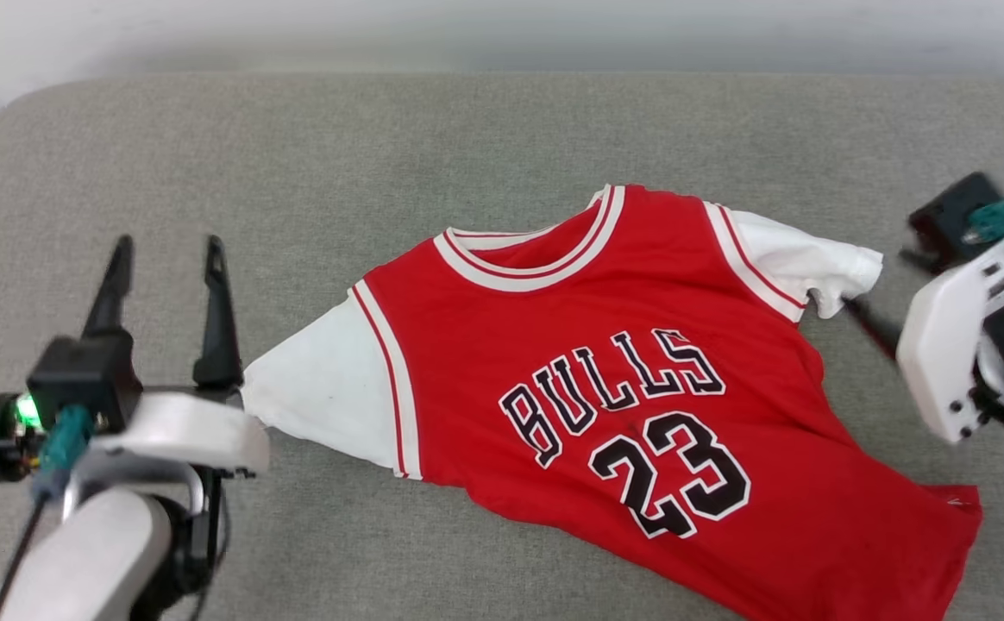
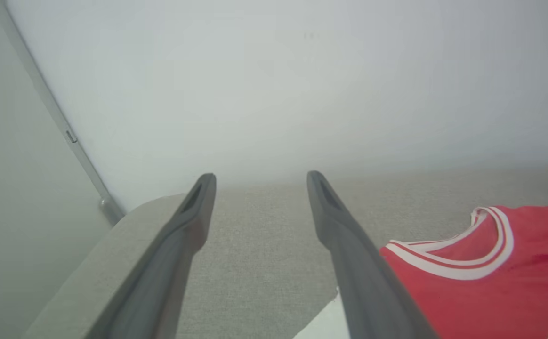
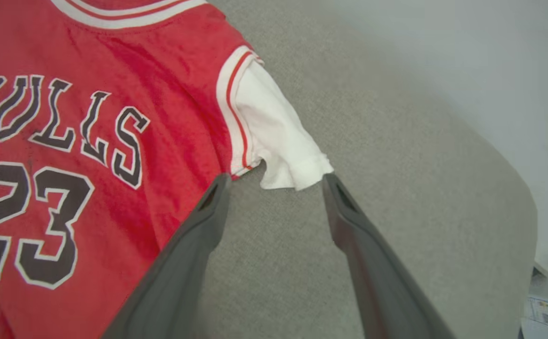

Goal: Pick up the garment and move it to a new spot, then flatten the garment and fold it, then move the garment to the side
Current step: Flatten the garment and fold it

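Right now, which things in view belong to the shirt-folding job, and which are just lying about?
Job: red garment, spread face up; left claw, open; right claw, open beside it.
Lying about: grey cushion underneath; blue-and-white label beyond its edge; pale wall.

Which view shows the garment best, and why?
The head view: the garment lies nearly whole, with both sleeves, collar and print. The right wrist view shows the print and one sleeve; the left wrist view shows its collar.
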Tool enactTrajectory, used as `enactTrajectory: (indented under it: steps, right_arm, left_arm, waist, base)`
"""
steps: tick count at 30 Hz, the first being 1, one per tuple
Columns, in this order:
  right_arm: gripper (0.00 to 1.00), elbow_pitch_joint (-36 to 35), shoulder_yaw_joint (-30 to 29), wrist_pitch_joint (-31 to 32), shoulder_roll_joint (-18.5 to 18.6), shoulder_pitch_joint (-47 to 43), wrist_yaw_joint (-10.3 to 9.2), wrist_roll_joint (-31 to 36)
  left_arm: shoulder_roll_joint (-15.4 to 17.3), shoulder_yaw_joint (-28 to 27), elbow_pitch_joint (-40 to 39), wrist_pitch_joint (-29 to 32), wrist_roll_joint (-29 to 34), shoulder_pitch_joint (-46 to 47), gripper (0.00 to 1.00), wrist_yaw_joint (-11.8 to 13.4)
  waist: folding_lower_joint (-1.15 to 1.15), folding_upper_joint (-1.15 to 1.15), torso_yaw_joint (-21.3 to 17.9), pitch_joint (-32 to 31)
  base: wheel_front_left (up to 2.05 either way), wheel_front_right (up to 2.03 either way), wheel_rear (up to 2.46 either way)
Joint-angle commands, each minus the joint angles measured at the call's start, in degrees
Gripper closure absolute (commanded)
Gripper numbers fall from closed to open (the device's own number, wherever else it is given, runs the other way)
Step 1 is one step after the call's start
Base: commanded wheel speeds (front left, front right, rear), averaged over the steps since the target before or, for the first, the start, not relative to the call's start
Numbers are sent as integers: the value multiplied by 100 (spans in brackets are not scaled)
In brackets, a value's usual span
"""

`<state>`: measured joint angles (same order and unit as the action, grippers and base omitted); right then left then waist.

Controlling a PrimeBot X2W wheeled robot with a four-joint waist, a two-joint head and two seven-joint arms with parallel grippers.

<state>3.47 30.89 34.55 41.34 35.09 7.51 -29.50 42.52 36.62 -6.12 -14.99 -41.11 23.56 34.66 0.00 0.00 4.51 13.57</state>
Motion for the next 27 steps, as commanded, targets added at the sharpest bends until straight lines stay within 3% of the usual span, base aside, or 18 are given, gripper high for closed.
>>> enactTrajectory:
  steps: [1, 4, 8, 18, 19, 20, 27]
  right_arm:
    - [0, 60, 197, 341, 11, 98, -3, -310]
    - [0, 225, 539, 1039, 143, 378, -5, -881]
    - [0, 624, 927, 1526, 30, 698, -4, -1307]
    - [2, 1792, 1911, 1538, -342, 640, -2, -1713]
    - [65, 1819, 1947, 1416, -359, 631, -1, -1747]
    - [100, 1828, 1959, 1264, -364, 651, -1, -1766]
    - [100, 1294, 1996, 322, 107, 857, -3, -1869]
  left_arm:
    - [-106, -239, -121, -25, 245, -232, 0, 63]
    - [-517, -678, -372, -20, 749, -726, 0, 103]
    - [-1061, -1176, -553, -20, 1299, -1199, 0, -37]
    - [-2328, -1949, -382, -21, 2209, -1817, 0, -753]
    - [-2404, -2022, -353, -21, 2272, -1849, 0, -827]
    - [-2480, -2102, -314, -21, 2331, -1893, 0, -899]
    - [-2846, -2587, -122, -21, 2643, -2143, 0, -1348]
  waist:
    - [0, 0, 56, 63]
    - [0, 0, 140, 162]
    - [0, 0, 236, 332]
    - [0, 0, 453, 520]
    - [0, 0, 443, 510]
    - [0, 0, 426, 489]
    - [0, 0, 215, 137]
  base:
    - [0, 0, 0]
    - [0, 0, 0]
    - [0, 0, 0]
    - [0, 0, 0]
    - [0, 0, 0]
    - [0, 0, 0]
    - [0, 0, 0]
